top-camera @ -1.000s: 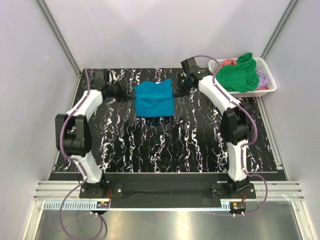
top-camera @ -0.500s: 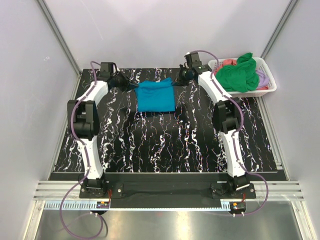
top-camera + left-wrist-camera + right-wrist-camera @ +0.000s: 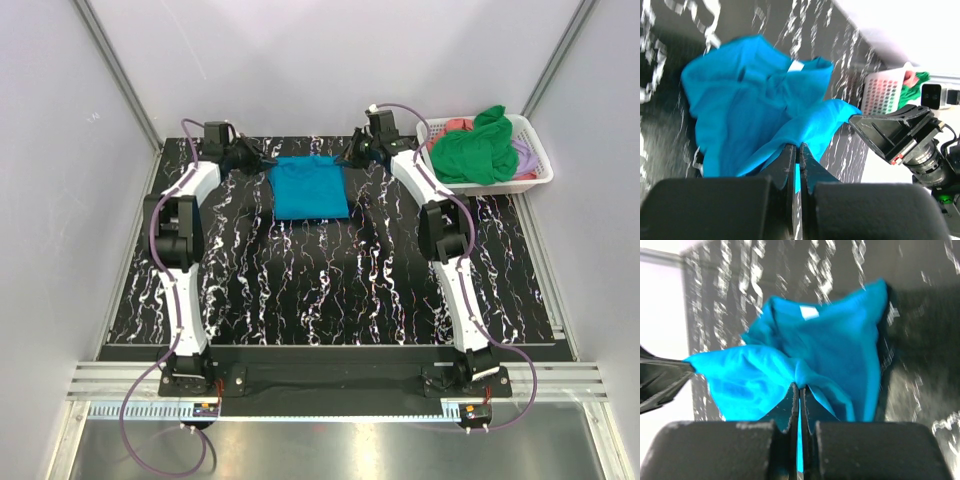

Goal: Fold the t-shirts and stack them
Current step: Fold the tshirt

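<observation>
A teal shirt (image 3: 310, 187) lay partly folded at the far middle of a black marbled table (image 3: 330, 290), its far edge lifted. The left gripper (image 3: 262, 160) pinched its far left corner, the right gripper (image 3: 347, 158) its far right corner, both clamped on cloth. The right arm (image 3: 420, 185) ran between it and a white basket (image 3: 540, 170), where a green shirt (image 3: 478, 148) was heaped over a pink shirt (image 3: 458, 124) and a lilac shirt (image 3: 524, 153)
</observation>
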Tool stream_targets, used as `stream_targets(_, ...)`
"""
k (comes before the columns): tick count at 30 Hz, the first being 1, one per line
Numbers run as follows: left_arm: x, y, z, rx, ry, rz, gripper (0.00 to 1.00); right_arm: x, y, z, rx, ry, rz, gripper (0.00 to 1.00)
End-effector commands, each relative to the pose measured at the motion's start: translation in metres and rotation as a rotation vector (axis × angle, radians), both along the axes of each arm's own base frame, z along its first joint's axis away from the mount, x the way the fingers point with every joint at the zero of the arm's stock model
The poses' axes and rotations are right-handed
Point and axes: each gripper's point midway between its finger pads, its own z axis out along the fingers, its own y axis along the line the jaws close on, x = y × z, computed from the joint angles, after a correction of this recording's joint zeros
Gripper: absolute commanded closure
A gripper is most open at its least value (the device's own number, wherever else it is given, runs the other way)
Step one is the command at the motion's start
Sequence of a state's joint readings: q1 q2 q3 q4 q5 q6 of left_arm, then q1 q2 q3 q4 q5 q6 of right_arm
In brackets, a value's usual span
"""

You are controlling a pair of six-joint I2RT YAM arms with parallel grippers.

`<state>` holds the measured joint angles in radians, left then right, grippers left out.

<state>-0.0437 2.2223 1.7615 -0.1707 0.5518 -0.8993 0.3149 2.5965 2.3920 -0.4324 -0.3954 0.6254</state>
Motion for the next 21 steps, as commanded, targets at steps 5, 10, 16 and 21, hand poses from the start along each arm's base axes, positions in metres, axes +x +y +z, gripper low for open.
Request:
stream_targets(5,0.05,0.013,0.012,0.03,-0.134,0.062,0.75,0.046,0.006,0.04,0.109,-0.201,-0.033,0.71)
stream_targets(10,0.062,0.031,0.001,0.092,-0.124,0.086,0.55,0.054,-0.012,0.034,0.142,-0.177,-0.065,0.59)
stream_targets(16,0.062,0.047,0.06,0.177,-0.233,0.093,0.53,0.04,-0.025,0.054,0.121,-0.174,-0.011,0.68)
stream_targets(21,0.034,0.006,0.064,0.103,-0.227,-0.024,0.55,0.019,-0.016,0.056,0.194,-0.13,0.061,0.83)
